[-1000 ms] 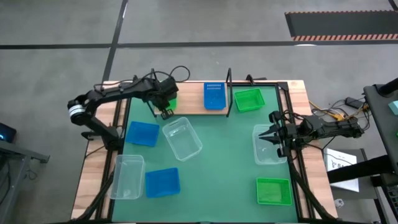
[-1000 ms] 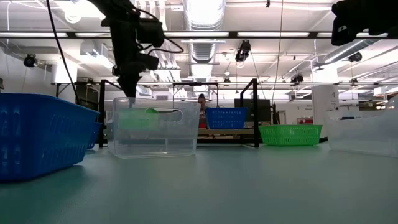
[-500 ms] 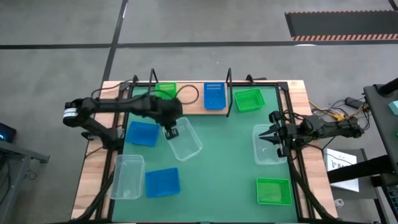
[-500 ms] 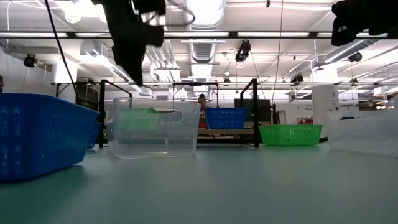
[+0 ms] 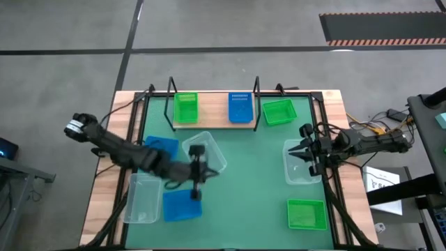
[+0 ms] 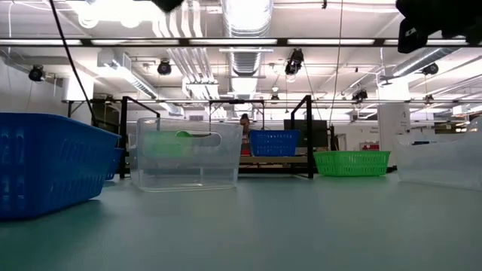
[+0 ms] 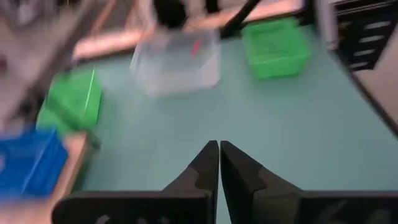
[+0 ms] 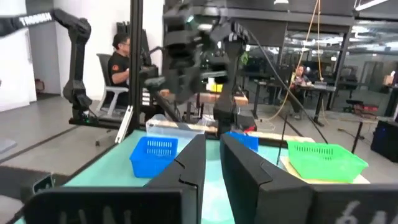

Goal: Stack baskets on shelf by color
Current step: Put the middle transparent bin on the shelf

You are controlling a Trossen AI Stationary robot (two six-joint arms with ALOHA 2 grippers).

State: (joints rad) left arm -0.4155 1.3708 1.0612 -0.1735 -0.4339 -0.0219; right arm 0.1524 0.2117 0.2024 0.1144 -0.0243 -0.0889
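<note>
In the high view the wooden shelf (image 5: 212, 120) stands at the table's far edge. A green basket (image 5: 185, 108) sits on its left end and a blue basket (image 5: 240, 107) on its right end. My left gripper (image 5: 202, 174) hovers shut, high over the mat, between a clear basket (image 5: 207, 153) and a blue basket (image 5: 182, 203); its fingers show together in its wrist view (image 7: 219, 163). My right gripper (image 5: 301, 155) hangs above a clear basket (image 5: 300, 164) at the table's right side, fingers slightly apart (image 8: 213, 155), holding nothing.
Loose on the mat: a green basket (image 5: 279, 111) right of the shelf, a green one (image 5: 306, 214) near right, two blue ones (image 5: 160, 148) and two clear ones (image 5: 143, 197) at the left. The shelf's black wire uprights (image 5: 257, 94) stand at both ends. The mat's middle (image 5: 251, 181) is bare.
My left gripper has left the shelf's left end, risen out of the low view and swung toward the table's near edge, passing over the clear basket. The green basket it was over now shows uncovered on the shelf.
</note>
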